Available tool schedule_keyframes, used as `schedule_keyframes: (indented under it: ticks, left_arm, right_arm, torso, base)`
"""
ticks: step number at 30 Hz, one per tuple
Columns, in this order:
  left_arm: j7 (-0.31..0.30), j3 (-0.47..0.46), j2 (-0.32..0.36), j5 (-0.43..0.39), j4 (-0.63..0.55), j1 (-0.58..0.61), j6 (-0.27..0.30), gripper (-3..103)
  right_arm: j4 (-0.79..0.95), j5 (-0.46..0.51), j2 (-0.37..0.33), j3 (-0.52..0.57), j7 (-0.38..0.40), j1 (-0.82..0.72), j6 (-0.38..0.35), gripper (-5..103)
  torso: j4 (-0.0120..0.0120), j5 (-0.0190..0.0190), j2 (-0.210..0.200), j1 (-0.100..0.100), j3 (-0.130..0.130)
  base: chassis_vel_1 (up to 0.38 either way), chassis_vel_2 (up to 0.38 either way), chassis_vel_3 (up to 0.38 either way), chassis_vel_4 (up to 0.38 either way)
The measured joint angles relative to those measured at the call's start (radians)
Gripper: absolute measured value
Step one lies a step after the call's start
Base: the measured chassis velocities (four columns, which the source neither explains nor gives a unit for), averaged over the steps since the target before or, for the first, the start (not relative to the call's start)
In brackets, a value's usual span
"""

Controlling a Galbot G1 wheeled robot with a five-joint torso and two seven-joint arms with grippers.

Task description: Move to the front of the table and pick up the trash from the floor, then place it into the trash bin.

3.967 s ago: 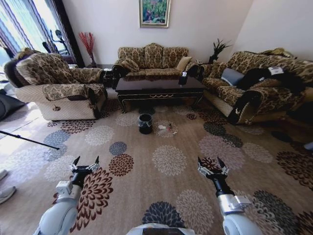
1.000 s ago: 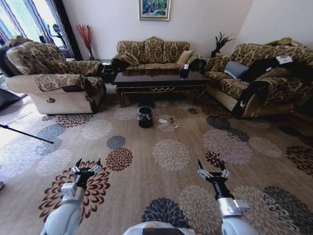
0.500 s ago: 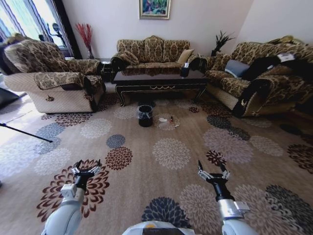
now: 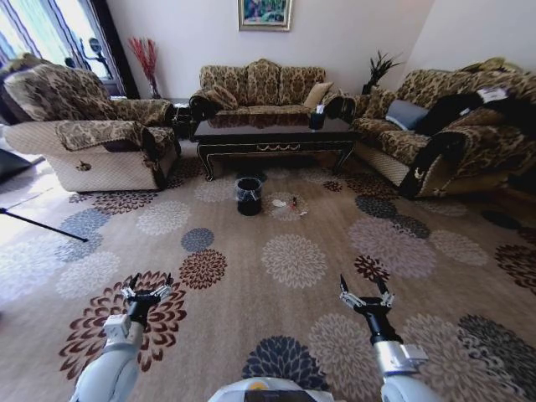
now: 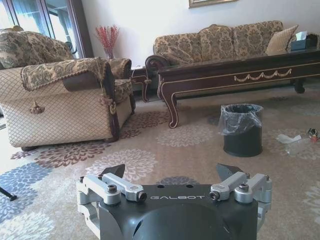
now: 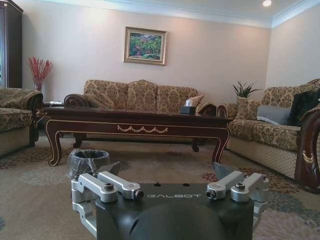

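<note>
Both grippers, left & right, spread apart, low over carpet, trash well ahead beside trash bin

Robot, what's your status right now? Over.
Both end effectors, left and right, open, holding nothing. Trash on carpet beside trash bin, before table. Open carpet between.

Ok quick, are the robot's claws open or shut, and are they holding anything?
Left claw: open, holding nothing, low over the carpet.
Right claw: open, holding nothing, low over the carpet.
</note>
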Motion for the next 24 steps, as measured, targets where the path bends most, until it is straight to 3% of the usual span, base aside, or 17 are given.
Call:
schedule_keyframes:
  ticks: [13, 16, 24]
  left_arm:
    - [0.044, -0.001, 0.009, 0.011, -0.020, 0.022, -0.016, 100]
    - [0.094, 0.000, 0.019, 0.029, -0.036, 0.040, -0.041, 100]
    - [0.114, 0.007, 0.019, 0.059, -0.061, 0.056, -0.063, 100]
  right_arm:
    - [-0.005, 0.004, -0.006, -0.005, -0.001, 0.008, 0.000, 100]
    - [-0.007, -0.008, -0.038, -0.005, -0.034, 0.008, 0.004, 100]
    - [-0.017, 0.028, -0.093, -0.002, -0.024, 0.044, -0.021, 100]
  torso:
    - [0.0001, 0.0000, -0.044, -0.014, -0.031]
    - [0.0000, 0.0000, -0.063, -0.020, -0.044]
    - [0.0000, 0.0001, -0.092, -0.028, -0.064]
  base:
    - [0.000, 0.000, 0.000, 0.000]
    - [0.000, 0.000, 0.000, 0.000]
    - [0.000, 0.000, 0.000, 0.000]
